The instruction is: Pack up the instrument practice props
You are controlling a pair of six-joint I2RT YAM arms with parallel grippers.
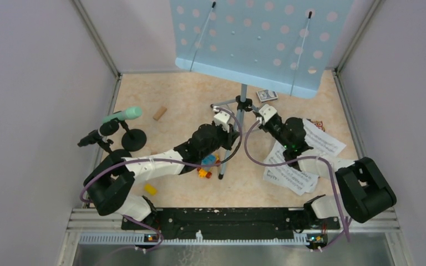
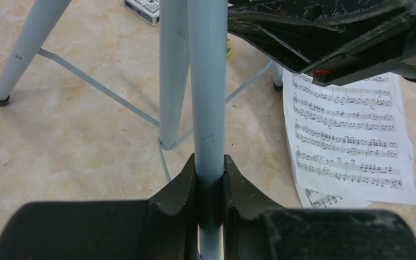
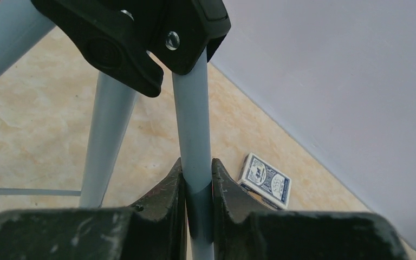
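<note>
— Silver tripod (image 1: 238, 106): who has hold of it?
— Both arms. Left jaws pinch one tube (image 2: 208, 81); right jaws pinch another (image 3: 192, 124) just below the black hub (image 3: 135, 38).
— And the blue desk (image 1: 255, 39)?
— Up on its pole, at the back of the worktop (image 1: 183, 94).
— Sheets (image 1: 297, 163)?
— Flat on the worktop, partly under the right arm. Mint mic (image 1: 123, 115) and black mic (image 1: 91, 137) are at the left.

Pale-blue dotted music desk (image 1: 255, 44), silver tripod (image 2: 208, 81)
</note>
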